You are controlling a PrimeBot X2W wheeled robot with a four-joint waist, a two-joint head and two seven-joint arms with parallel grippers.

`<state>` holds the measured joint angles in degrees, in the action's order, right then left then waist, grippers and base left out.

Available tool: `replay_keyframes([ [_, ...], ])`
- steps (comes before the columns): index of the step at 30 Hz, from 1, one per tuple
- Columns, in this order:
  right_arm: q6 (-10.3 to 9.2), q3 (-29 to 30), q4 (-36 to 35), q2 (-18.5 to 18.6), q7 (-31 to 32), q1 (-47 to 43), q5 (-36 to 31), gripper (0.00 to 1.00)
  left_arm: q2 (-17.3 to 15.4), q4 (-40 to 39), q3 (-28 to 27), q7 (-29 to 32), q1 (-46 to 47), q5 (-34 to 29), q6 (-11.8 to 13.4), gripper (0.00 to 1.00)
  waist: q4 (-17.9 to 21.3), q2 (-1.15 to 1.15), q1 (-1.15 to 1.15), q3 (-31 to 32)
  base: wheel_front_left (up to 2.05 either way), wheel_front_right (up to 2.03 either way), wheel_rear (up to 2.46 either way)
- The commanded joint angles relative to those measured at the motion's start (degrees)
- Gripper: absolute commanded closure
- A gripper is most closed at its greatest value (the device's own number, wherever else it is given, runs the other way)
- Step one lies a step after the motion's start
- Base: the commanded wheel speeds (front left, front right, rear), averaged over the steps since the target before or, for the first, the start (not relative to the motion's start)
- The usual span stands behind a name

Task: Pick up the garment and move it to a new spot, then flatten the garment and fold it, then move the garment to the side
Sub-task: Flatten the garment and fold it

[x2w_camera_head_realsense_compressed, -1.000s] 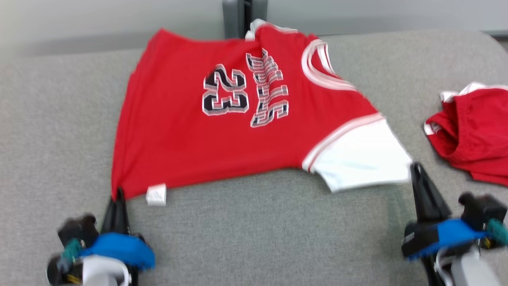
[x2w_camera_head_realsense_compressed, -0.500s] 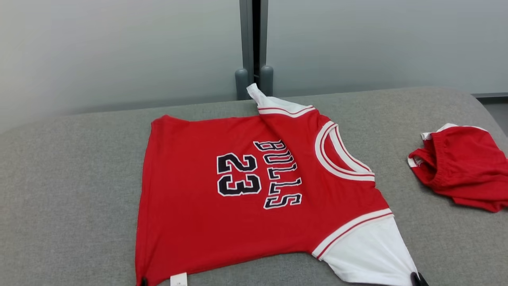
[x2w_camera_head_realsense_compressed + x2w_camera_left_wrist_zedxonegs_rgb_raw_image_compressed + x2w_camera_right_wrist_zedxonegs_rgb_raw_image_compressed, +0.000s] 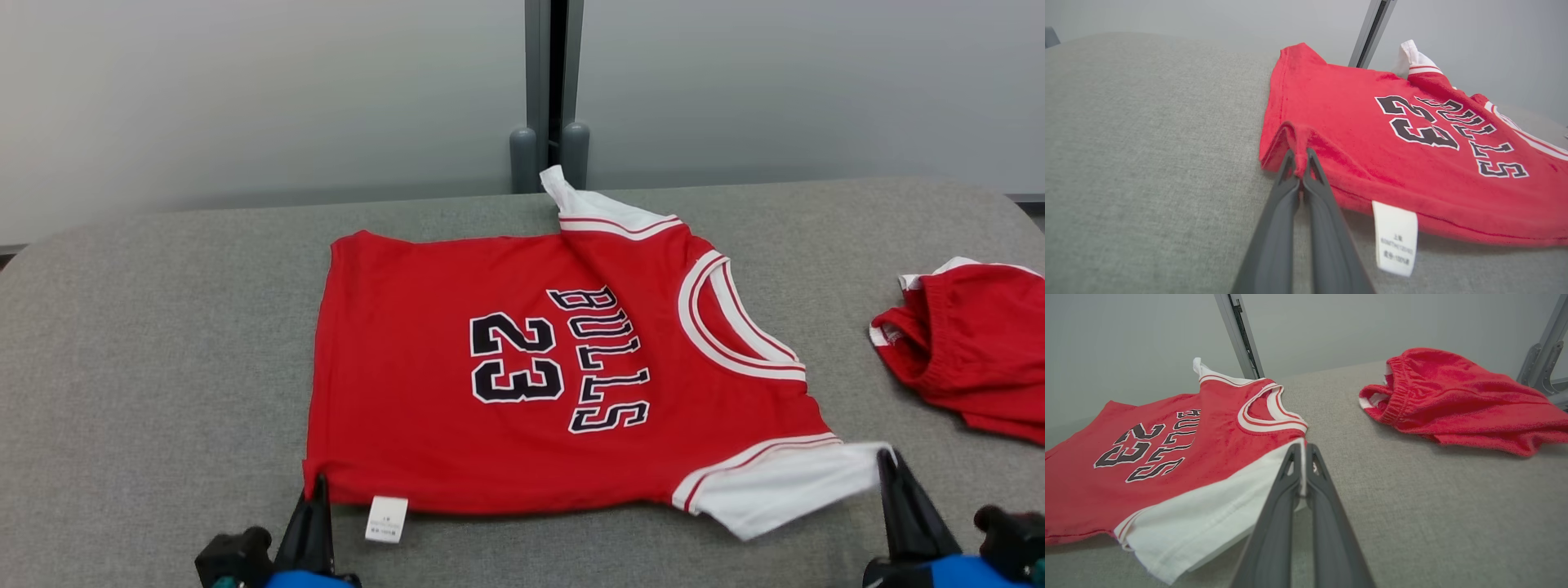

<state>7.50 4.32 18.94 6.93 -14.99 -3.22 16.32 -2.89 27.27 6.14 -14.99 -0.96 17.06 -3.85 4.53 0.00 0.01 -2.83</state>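
The garment (image 3: 506,392) is a red jersey with white sleeves, "BULLS" and "23" in black, spread face up on the grey cushioned surface (image 3: 147,367). My left gripper (image 3: 317,488) is shut on its near left hem corner (image 3: 1295,141), next to a white care tag (image 3: 386,518). My right gripper (image 3: 886,461) is shut on the edge of the near white sleeve (image 3: 784,486), which lifts slightly off the surface. In the left wrist view the red cloth bunches between my fingertips (image 3: 1299,157). In the right wrist view the garment (image 3: 1167,457) has its white sleeve edge pinched at my gripper (image 3: 1301,451).
A second red cloth with a white-trimmed waistband (image 3: 971,347) lies crumpled at the right (image 3: 1457,404). A grey post (image 3: 551,90) stands behind the surface against a pale wall. Bare grey surface spreads left of the jersey and along the front edge.
The head camera has tilted up then partly down, shifting the whole picture. The jersey's near edge and near white sleeve are lifted and carried back toward the far side; both grippers keep their hold.
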Motion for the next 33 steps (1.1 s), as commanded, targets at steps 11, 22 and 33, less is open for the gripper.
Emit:
replay_keyframes([
  [11,-0.02,-1.66,6.14,3.08,-0.21,18.39,1.01,1.0,-0.03,3.96,-0.01,-0.27,14.09,-1.85,0.6,1.0,-0.49,0.0,-0.01,-4.62,0.0,0.0,0.0],
  [22,-0.02,-1.86,15.71,3.61,-0.21,32.51,-4.23,1.0,-0.03,11.25,-1.16,-0.27,24.26,-4.17,0.79,1.0,-0.52,0.0,-0.01,-10.0,0.0,0.0,0.0],
  [33,-0.02,0.84,17.79,1.8,-0.22,36.76,-8.25,0.0,-0.04,12.43,-3.2,-0.26,27.0,-6.04,1.96,0.0,-0.28,0.0,-0.01,-12.0,0.0,0.0,0.0],
])
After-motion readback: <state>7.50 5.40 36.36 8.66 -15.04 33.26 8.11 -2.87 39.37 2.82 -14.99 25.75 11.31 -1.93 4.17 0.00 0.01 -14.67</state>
